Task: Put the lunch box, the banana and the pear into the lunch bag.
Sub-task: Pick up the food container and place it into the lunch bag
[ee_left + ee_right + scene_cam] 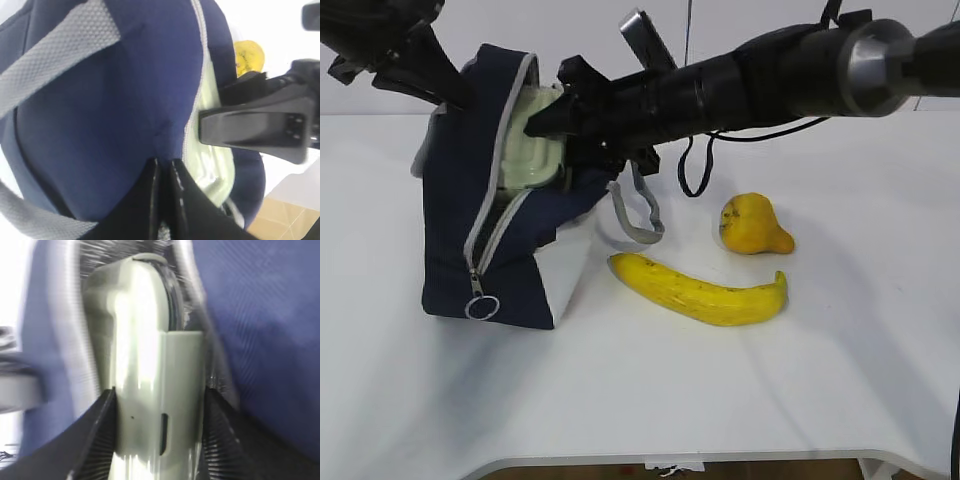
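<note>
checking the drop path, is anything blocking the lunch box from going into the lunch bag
Nothing visible does. The lunch box, held in the right gripper, sits partly inside the open zipper mouth of the lunch bag, whose flap the left gripper pinches back.

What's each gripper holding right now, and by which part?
Right gripper clamps the lunch box across its sides, at the lunch bag opening. Left gripper pinches the bag's navy fabric beside the zipper edge.

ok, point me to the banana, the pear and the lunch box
banana point(705, 291), exterior view, middle of its body.
pear point(750, 224), exterior view, its wide belly.
lunch box point(145, 365), right wrist view, pale green lid.
</note>
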